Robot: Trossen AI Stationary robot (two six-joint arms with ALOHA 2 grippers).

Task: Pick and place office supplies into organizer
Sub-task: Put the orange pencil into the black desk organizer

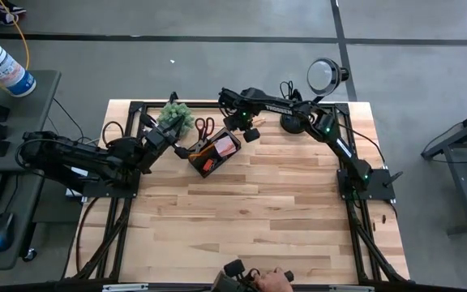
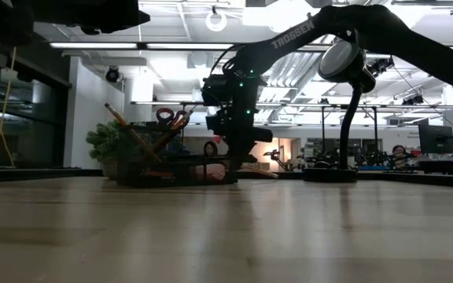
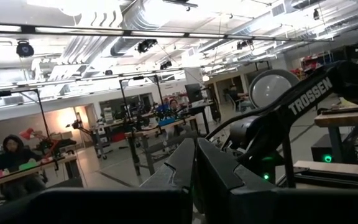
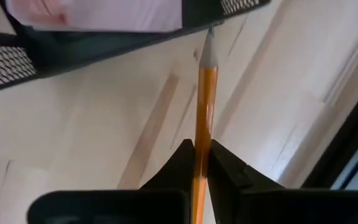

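The black mesh organizer (image 1: 212, 154) (image 2: 171, 169) sits on the table's far part and holds the pink sticky-note pad (image 1: 227, 144) and orange pencils (image 2: 128, 126). The scissors' red handles (image 2: 169, 116) show above it. My right gripper (image 1: 248, 130) (image 2: 238, 157) (image 4: 202, 152) hangs at the organizer's right far side, shut on an orange pencil. My left gripper (image 1: 183, 149) (image 3: 195, 168) is shut high above the organizer's left corner; it does not touch it. My right gripper pinches an orange pencil's shaft (image 4: 202, 134) between its two fingers, coming from above and pointing down. The pencil runs along the fingers and sticks out past their tips. Its grey end (image 4: 210, 53) reaches the corner of the organizer's mesh wall (image 4: 73, 43).
A green spiky plant (image 1: 175, 116) stands just behind the organizer. The black lamp's base (image 1: 292, 123) is beside the right arm, its round head (image 1: 324, 75) past the far edge. A person's hand (image 1: 274, 280) is at the near edge. Bare wood fills the table's middle.
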